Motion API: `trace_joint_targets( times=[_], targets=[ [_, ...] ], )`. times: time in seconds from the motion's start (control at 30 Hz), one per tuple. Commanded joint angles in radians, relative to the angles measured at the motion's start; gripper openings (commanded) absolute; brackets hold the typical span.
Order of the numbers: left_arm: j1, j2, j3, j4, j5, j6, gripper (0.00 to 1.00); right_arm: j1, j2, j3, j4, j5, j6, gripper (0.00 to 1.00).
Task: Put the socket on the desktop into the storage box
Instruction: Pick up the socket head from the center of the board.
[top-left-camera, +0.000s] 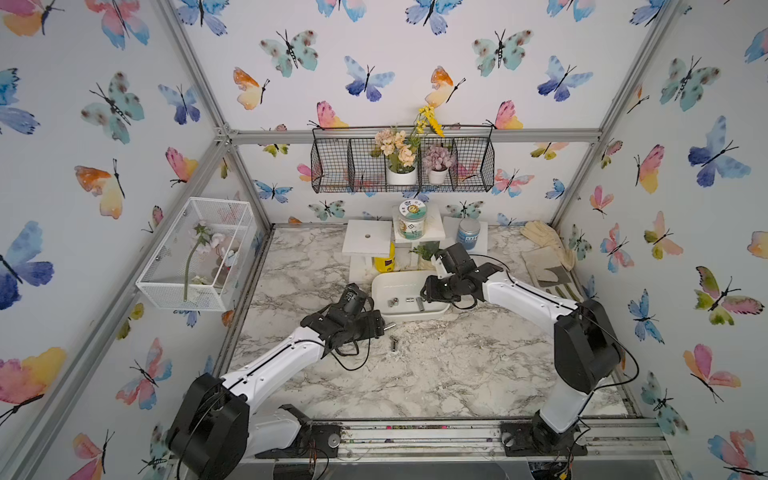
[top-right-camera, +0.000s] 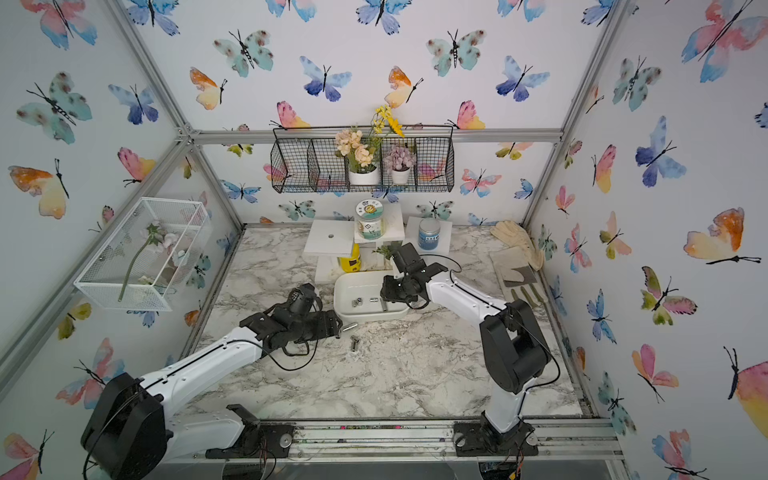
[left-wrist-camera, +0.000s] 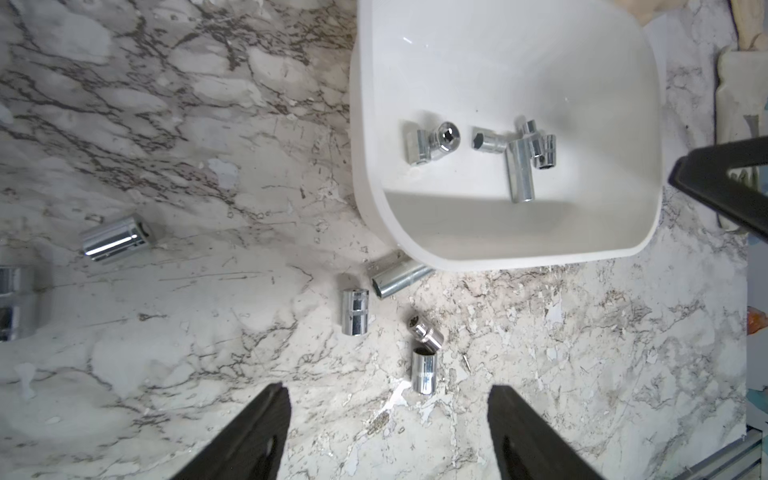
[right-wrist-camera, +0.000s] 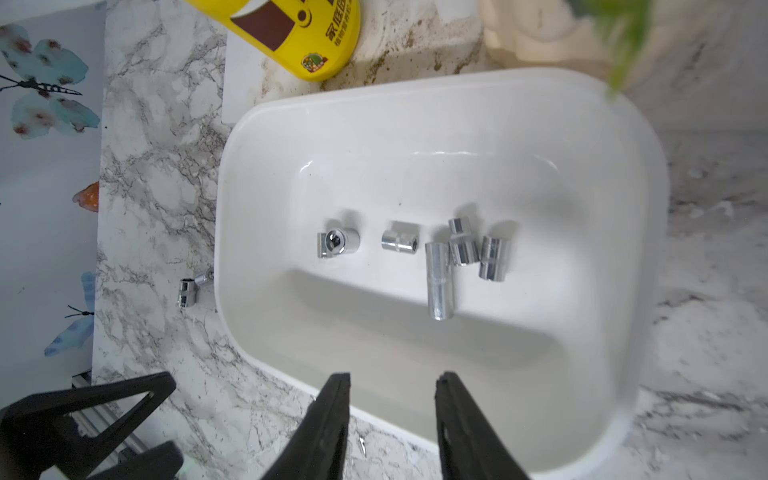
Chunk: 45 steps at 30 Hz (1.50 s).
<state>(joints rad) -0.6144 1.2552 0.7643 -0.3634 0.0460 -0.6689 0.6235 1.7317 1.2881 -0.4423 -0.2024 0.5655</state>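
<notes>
Several chrome sockets lie on the marble desktop (left-wrist-camera: 166, 353). One socket (left-wrist-camera: 424, 372) lies just beyond my left gripper (left-wrist-camera: 388, 399), which hangs wide open above the desktop with nothing between its fingers. Others rest nearby: a short socket (left-wrist-camera: 355, 311), a long socket (left-wrist-camera: 399, 278) against the box wall, and a fat socket (left-wrist-camera: 116, 239) farther off. The white storage box (right-wrist-camera: 224, 208) holds several sockets (right-wrist-camera: 439, 280). My right gripper (right-wrist-camera: 392, 382) hovers over the box's near rim, open and empty. In a top view both grippers flank the storage box (top-left-camera: 409, 316).
A yellow bottle (right-wrist-camera: 299, 37) and a white stand (top-left-camera: 368, 243) with jars stand right behind the box. Work gloves (top-left-camera: 544, 245) lie at the back right. A white wire cage (top-left-camera: 199, 257) hangs on the left wall, a black wire basket (top-left-camera: 403, 166) on the back wall.
</notes>
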Motion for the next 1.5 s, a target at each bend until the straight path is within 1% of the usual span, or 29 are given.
trace_joint_targets(
  times=[0.0,0.17,0.33,0.5,0.67,1.0,1.47],
  targets=[
    [-0.05,0.052,0.043,-0.013,-0.053,-0.032,0.79,0.008,-0.09,-0.066,-0.033,0.038,-0.035,0.4],
    [-0.119,0.131,0.085,-0.028,-0.089,-0.077,0.78,0.008,-0.214,-0.156,-0.053,0.06,-0.057,0.4],
    [-0.172,0.206,0.14,-0.079,-0.136,-0.119,0.75,0.008,-0.293,-0.207,-0.079,0.065,-0.078,0.4],
    [-0.193,0.267,0.176,-0.131,-0.158,-0.166,0.7,0.008,-0.342,-0.239,-0.1,0.078,-0.092,0.4],
    [-0.207,0.314,0.194,-0.161,-0.166,-0.188,0.65,0.008,-0.363,-0.257,-0.11,0.08,-0.093,0.4],
    [-0.225,0.399,0.228,-0.183,-0.159,-0.193,0.54,0.008,-0.376,-0.287,-0.11,0.088,-0.077,0.4],
    [-0.225,0.45,0.242,-0.177,-0.14,-0.178,0.39,0.008,-0.368,-0.3,-0.094,0.098,-0.051,0.4]
  ],
)
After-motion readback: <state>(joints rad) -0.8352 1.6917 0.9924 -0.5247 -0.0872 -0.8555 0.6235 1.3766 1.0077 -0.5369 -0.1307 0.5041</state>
